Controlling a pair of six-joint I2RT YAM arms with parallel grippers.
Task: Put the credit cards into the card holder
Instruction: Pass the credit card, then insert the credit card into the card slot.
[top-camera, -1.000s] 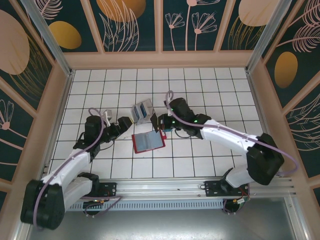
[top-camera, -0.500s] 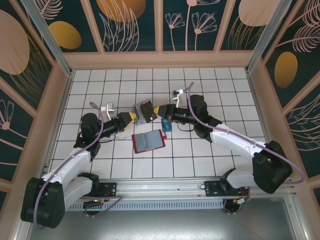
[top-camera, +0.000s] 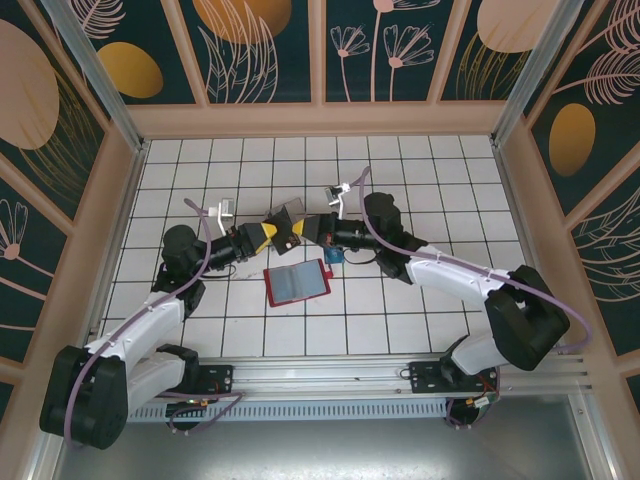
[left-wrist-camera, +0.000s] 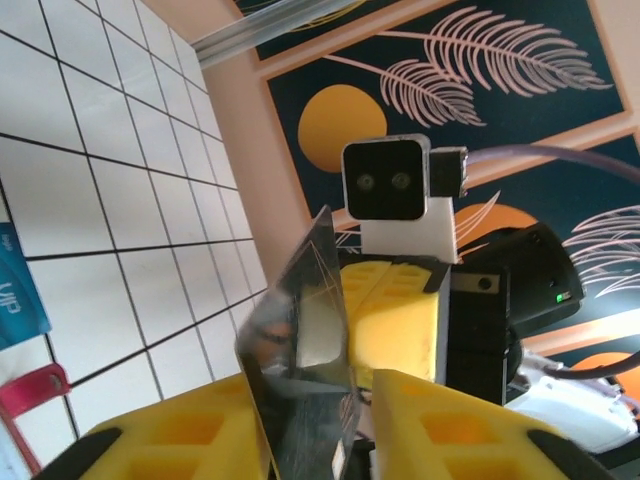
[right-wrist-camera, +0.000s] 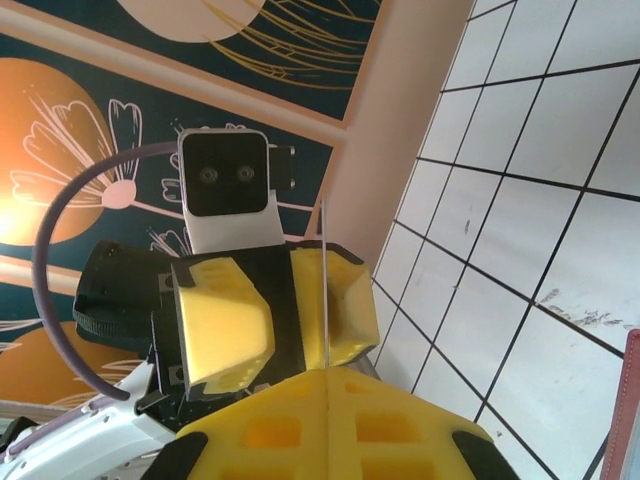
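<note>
My left gripper is closing on one side of a dark credit card. The card is up off the white tiled table, near the table's middle and a little toward the left edge. Under the card, toward the near edge, the red square fold-open card holder lies open and flat on the tiles. My right gripper meets the card from the other side, pads pinched on its thin edge. In the right wrist view the card rises straight from between my fingertips. One teal plastic credit card lies on the table by the holder's far right corner, beneath my right wrist. I cannot tell whether any cards are inside the clear transparent plastic box on the table.

The risk I see is two grips on one thin card. If my arms pull unevenly, the card could flex and slip from the pads. The card is also tilted. And a low right wrist could shove the teal card — or nudge the holder.
</note>
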